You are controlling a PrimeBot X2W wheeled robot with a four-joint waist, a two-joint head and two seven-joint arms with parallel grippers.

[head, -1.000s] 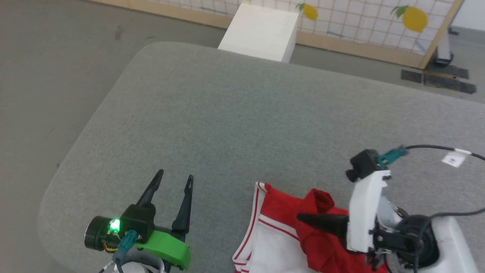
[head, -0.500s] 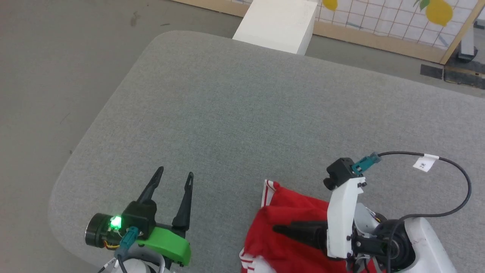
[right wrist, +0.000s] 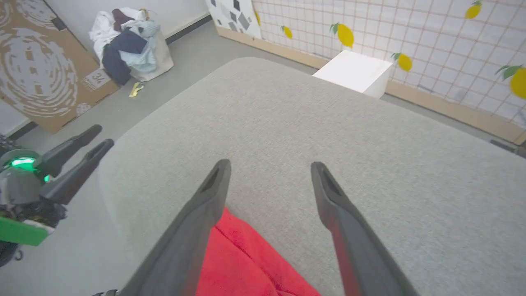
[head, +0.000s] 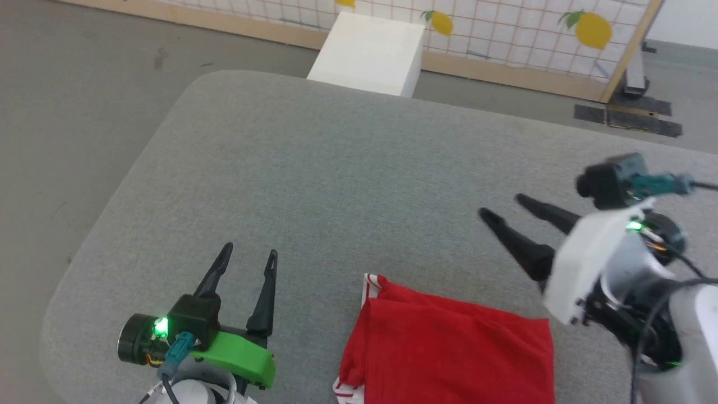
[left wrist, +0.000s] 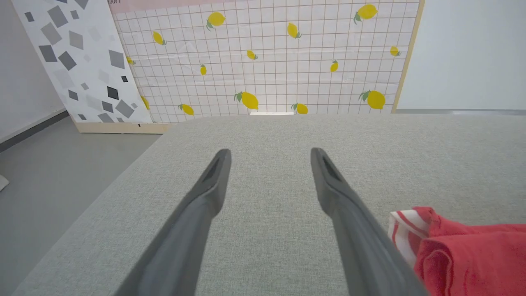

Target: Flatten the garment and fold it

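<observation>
Right end effector (head: 501,205), fingers spread wide and holding nothing, hangs above the grey counter (head: 336,168), up and away from the garment (head: 449,348). A second ago it was pinched shut on a bunched red fold, low over the cloth; now I have let go and lifted clear. The red jersey lies at the near edge of the counter between my two arms. It is a flat, roughly rectangular red panel, with striped trim (head: 370,283) peeping out at its far-left corner. The white sleeve that showed a second ago is now under the red layer. Left end effector (head: 249,249) is likewise wide open and empty, poised over bare counter just left of the garment and not touching it, as it was before. I judge that a fold has just been laid and released. The jersey's near part runs off the bottom of the head view, so I cannot tell whether the packet is square. A shallow crease across the top layer may want smoothing.
</observation>
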